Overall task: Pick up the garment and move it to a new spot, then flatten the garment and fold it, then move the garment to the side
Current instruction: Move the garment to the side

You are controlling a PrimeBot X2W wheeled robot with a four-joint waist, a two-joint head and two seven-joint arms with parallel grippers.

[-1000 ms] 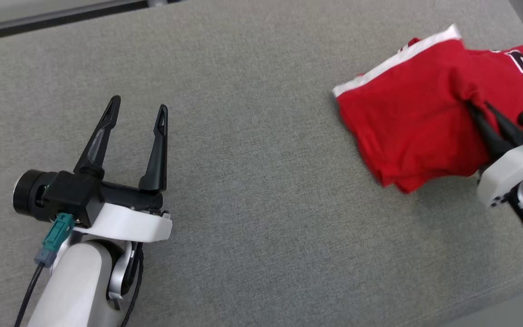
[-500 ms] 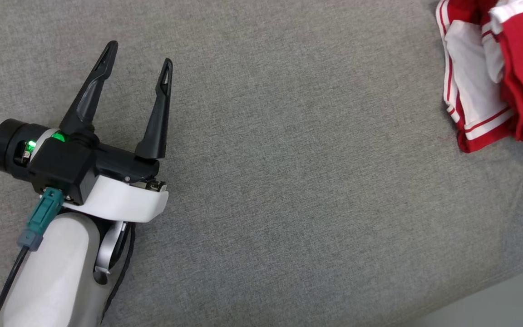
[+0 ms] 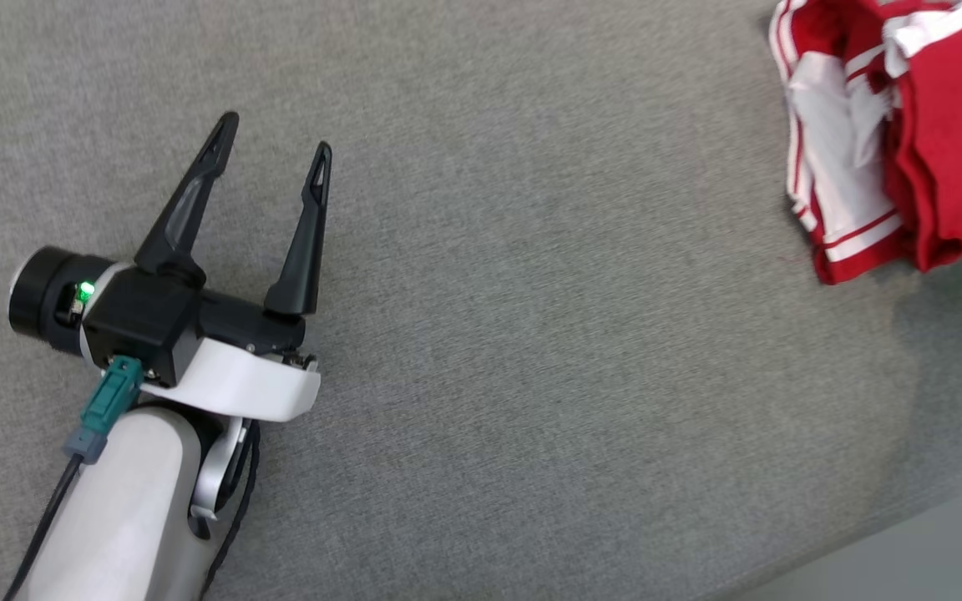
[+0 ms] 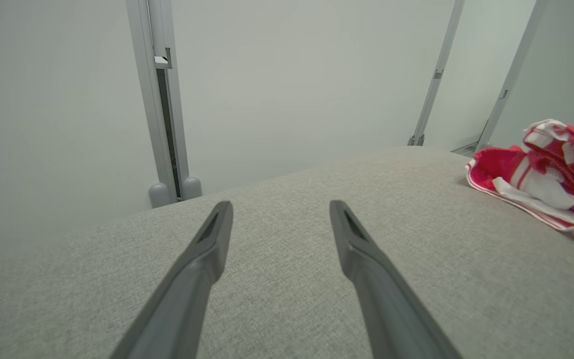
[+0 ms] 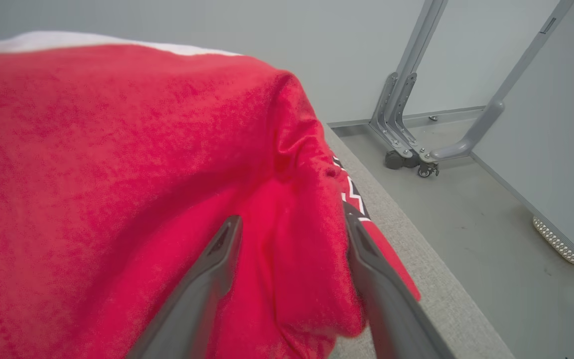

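Most of the job looks finished: the red jersey point(image 3: 949, 142), white-trimmed and doubled into a rumpled bundle, lies by the desk's point(image 3: 531, 334) right edge. The right tool point(image 5: 292, 222) stands spread wide, a fold of cloth loose between its fingers, so released. The left tool point(image 3: 277, 133) hovers open and empty toward the left edge, well apart. I judge that what remains is pulling the right tool clear.

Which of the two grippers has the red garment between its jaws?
The right gripper: a fold of the red garment lies between its spread jaws. The left gripper, open too, has nothing between its jaws.
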